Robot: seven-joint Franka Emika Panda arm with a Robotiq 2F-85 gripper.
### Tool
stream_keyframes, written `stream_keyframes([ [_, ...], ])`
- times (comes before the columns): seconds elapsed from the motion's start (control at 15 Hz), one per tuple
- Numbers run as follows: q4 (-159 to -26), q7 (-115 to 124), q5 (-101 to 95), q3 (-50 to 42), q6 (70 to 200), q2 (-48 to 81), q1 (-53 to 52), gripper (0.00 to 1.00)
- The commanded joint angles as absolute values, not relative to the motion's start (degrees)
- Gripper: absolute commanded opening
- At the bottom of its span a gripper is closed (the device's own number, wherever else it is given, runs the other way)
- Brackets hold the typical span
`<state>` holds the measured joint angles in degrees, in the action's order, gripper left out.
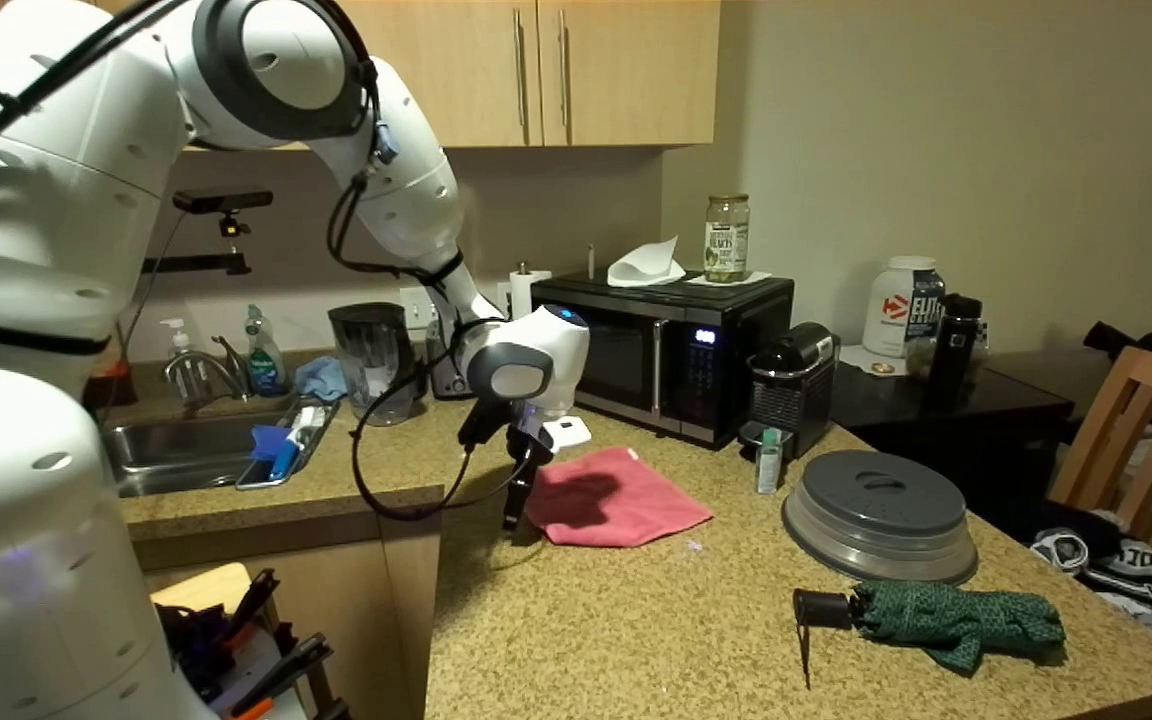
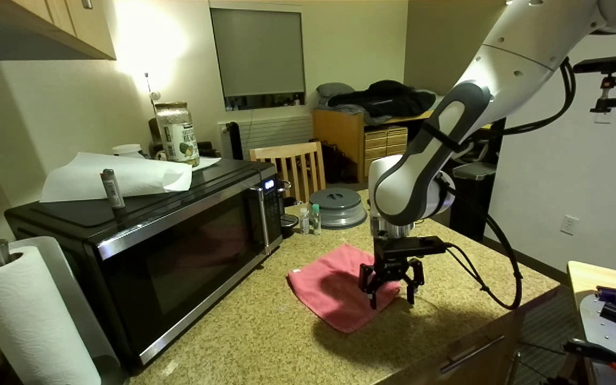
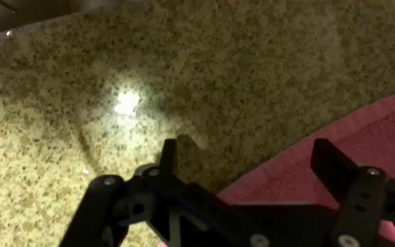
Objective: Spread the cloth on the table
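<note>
The pink-red cloth (image 1: 621, 505) lies largely flat on the speckled tan table (image 1: 576, 640), in front of the microwave. In an exterior view the cloth (image 2: 329, 291) shows a small white tag at one corner. My gripper (image 2: 392, 300) points down at the cloth's edge on the side away from the microwave, its jaws wide apart and gripping nothing. In the wrist view the gripper (image 3: 244, 141) straddles that edge: one finger is over bare table (image 3: 218, 68), the other over the cloth (image 3: 389, 144). Whether the fingertips touch the surface, I cannot tell.
A black microwave (image 2: 190, 267) stands close behind the cloth, with a paper towel roll (image 2: 30, 321) beside it. Small bottles (image 1: 768, 462), a grey plastic food cover (image 1: 881, 515) and a dark green folded umbrella (image 1: 956, 615) lie further along the counter. A sink (image 1: 181, 455) is near the arm.
</note>
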<state>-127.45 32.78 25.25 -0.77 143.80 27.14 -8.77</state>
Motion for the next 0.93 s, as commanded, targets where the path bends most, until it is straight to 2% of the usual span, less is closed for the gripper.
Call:
stream_keyframes([
  [0.0, -125.6, 38.8, 19.3, -4.5, 145.2, 27.4, -9.5, 1.00],
  [0.4, -118.4, 51.0, 2.5, -11.0, 143.6, 31.1, -13.0, 1.00],
  [0.87, -111.9, 50.7, -2.9, -10.9, 144.8, 35.4, -11.5, 1.00],
])
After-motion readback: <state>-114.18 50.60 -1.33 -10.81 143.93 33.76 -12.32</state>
